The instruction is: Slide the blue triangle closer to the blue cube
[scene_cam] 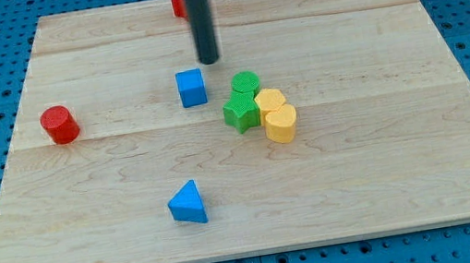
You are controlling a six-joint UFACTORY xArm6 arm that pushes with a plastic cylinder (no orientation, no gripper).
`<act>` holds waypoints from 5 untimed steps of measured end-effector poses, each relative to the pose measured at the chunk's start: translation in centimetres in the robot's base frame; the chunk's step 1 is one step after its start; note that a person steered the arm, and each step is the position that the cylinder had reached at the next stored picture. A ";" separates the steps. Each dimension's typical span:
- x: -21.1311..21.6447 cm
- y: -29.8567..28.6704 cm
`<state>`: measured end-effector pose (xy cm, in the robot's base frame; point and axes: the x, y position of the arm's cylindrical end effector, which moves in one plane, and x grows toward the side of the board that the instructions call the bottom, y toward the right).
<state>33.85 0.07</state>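
Note:
The blue triangle [188,203] lies on the wooden board [391,173] toward the view's bottom, left of centre. The blue cube [191,88] sits above it, near the board's middle, well apart from the triangle. My tip [209,61] is the lower end of the dark rod, just up and to the right of the blue cube, not touching it. The tip is far from the blue triangle.
A red cylinder [58,124] stands at the view's left. A red block [179,5] sits at the top edge, partly behind the rod. A green cylinder [246,83], a green star-shaped block [239,111] and two yellow blocks [275,113] cluster right of the blue cube.

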 end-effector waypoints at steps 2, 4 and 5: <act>4.4 -10.4; 6.8 -10.2; 13.0 -9.7</act>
<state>46.82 -9.61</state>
